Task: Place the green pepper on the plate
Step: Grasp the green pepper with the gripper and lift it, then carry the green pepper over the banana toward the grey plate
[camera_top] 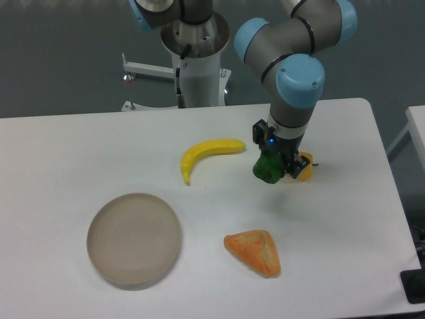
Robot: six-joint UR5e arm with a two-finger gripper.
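Observation:
The green pepper (266,170), small, dark and glossy, sits right of the table's middle between the fingers of my gripper (275,167). The gripper comes straight down onto it and is shut on it. The pepper hangs well above the table. The plate (99,222), a round greyish-beige shallow dish, lies at the front left, well away from the gripper, with nothing on it.
A yellow-orange pepper (305,166) stands just right of the gripper, partly hidden behind it. A banana (206,154) lies to the left of the gripper. An orange croissant-like pastry (254,251) rests in front, between gripper and table edge.

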